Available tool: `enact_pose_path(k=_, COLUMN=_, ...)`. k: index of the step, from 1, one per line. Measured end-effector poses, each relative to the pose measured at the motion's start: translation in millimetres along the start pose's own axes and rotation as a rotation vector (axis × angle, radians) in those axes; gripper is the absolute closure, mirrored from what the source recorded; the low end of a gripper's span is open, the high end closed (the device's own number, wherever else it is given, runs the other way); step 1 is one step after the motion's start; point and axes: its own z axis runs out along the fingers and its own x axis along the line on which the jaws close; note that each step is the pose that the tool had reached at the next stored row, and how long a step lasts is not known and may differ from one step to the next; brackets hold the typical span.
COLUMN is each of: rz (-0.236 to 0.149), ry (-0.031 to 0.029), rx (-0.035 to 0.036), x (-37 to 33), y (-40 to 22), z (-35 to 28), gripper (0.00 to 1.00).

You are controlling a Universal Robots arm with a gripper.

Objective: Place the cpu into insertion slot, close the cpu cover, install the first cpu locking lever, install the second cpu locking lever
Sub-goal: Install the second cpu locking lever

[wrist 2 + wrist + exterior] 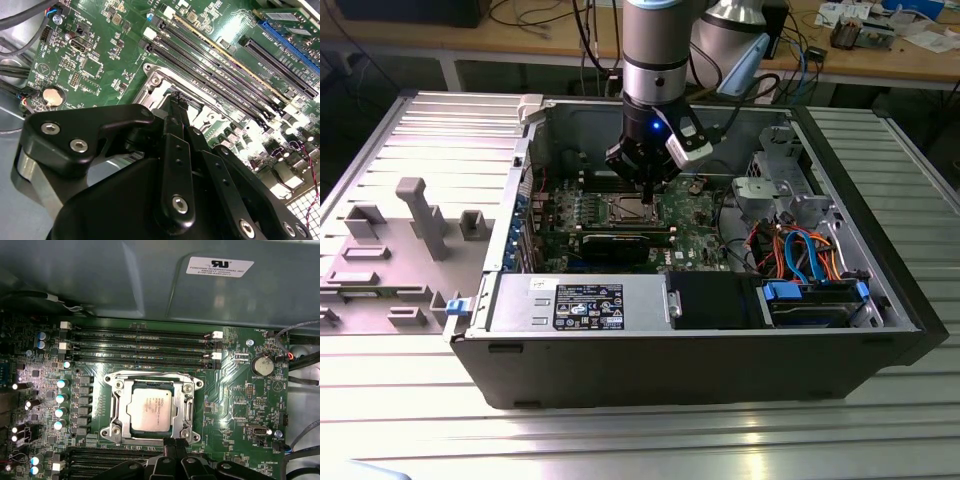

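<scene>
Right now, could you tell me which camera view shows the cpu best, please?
The first wrist view: the cpu lies square-on in its socket, unobstructed. In the exterior view it is small, under the gripper. In the second wrist view the gripper body blocks it.

Open computer case [510, 300] on a ribbed metal table [880, 420], grey fixture plate [380, 260] beside it.
</scene>
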Motion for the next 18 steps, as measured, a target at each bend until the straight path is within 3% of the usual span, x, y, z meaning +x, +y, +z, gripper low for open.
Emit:
enact_pose_path(k=8, rz=0.0, ry=0.0001, rx=0.0002, x=0.0, y=-0.2, z=-0.3, gripper=0.89)
enact_pose_path(k=10, rz=0.0, ry=-0.0001, rx=-0.0003, x=-0.3, y=-0.6, z=-6.1, gripper=0.89)
enact_pose_path(k=13, rz=0.001, ry=0.0009, rx=-0.027, x=0.2, y=-5.5, z=-6.3, gripper=0.89)
enact_pose_path(k=14, rz=0.002, ry=0.0006, rx=-0.039, x=0.5, y=-8.0, z=-6.1, gripper=0.89)
enact_pose_path(k=15, rz=0.002, ry=0.0003, rx=-0.0446, x=0.8, y=-11.7, z=-5.4, gripper=0.89)
enact_pose_path(k=18, rz=0.002, ry=0.0016, rx=-0.0451, x=3.0, y=-22.8, z=-0.2, gripper=0.89)
